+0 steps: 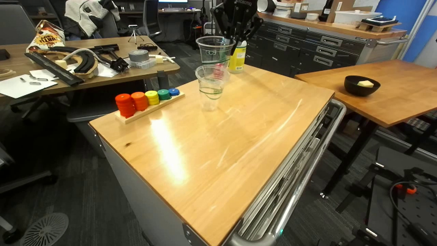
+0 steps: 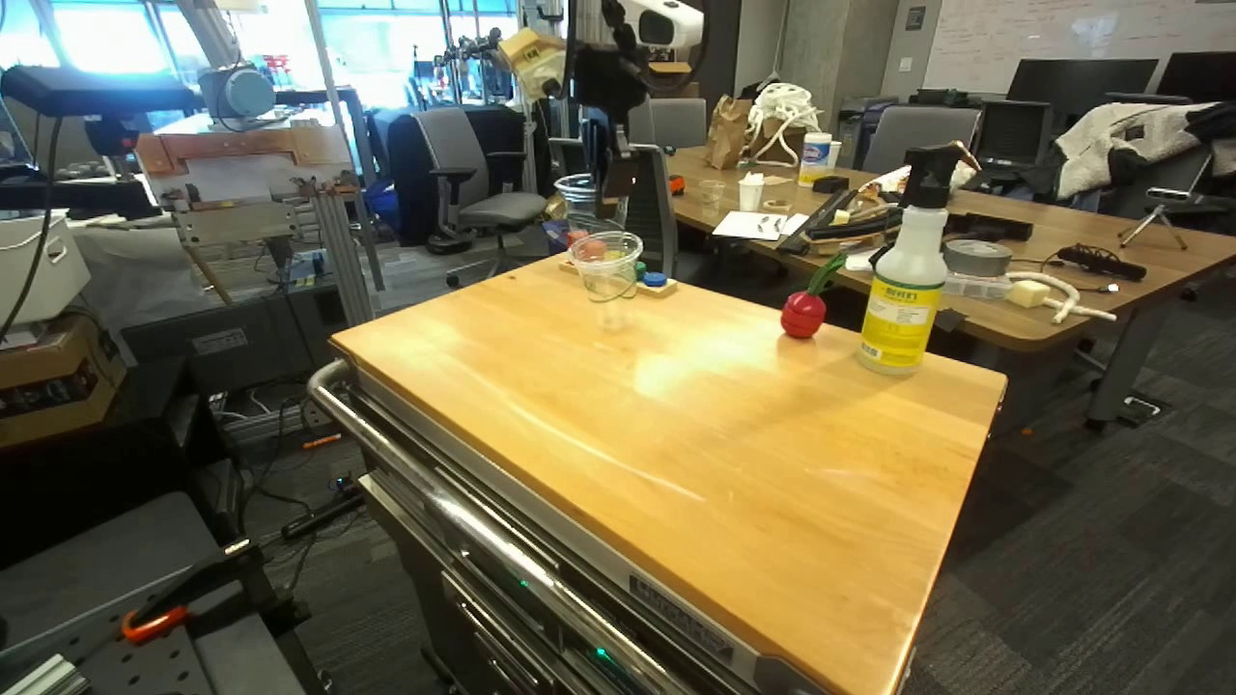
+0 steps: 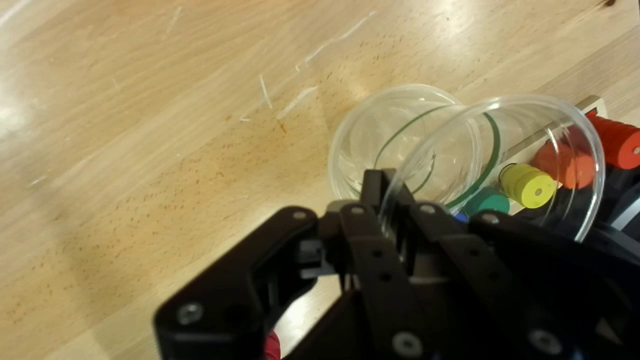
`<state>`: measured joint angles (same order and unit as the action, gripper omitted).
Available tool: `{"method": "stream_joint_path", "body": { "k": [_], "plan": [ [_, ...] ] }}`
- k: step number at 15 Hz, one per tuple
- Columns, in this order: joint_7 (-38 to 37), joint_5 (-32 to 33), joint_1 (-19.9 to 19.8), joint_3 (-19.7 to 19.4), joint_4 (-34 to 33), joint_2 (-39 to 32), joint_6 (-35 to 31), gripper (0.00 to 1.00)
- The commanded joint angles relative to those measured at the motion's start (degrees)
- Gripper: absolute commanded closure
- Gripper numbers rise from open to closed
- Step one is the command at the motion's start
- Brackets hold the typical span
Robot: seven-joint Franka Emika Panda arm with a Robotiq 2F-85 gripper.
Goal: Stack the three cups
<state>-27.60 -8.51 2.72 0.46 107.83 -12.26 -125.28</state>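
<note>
My gripper (image 1: 233, 51) is shut on the side wall of a clear plastic cup (image 1: 213, 51) and holds it upright or nearly so above the wooden tabletop. In the wrist view the fingertips (image 3: 382, 187) pinch the held cup's rim (image 3: 595, 150). A clear cup (image 1: 208, 97) stands upright below it; it also shows in an exterior view (image 2: 608, 285) and the wrist view (image 3: 370, 125). In the wrist view the held cup overlaps this cup and sits off toward the coloured rings. The standing cup shows doubled rim lines; I cannot tell whether another cup is nested in it. No separate third cup shows on the cart.
A wooden rack of coloured rings (image 1: 139, 102) stands near the cups. A red radish-like toy (image 2: 802, 315) and a yellow-labelled spray bottle (image 2: 903, 299) stand along one table edge. A metal handle (image 2: 454, 502) runs along the cart's side.
</note>
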Motion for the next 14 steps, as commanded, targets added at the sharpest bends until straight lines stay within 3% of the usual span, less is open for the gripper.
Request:
{"method": "stream_joint_path", "body": {
  "k": [1,8,10,14],
  "plan": [
    [1.3,-1.2,0.2,0.1,-0.1,-0.1,-1.5,0.69],
    [0.7,-0.8,0.8,0.3,-0.6,0.4,-2.5,0.17],
    [1.0,2.6,1.1,-0.3,-0.7,1.3,-1.2,0.02],
    [1.5,9.3,0.5,-1.6,-0.1,3.6,-0.4,0.00]
  ]
}}
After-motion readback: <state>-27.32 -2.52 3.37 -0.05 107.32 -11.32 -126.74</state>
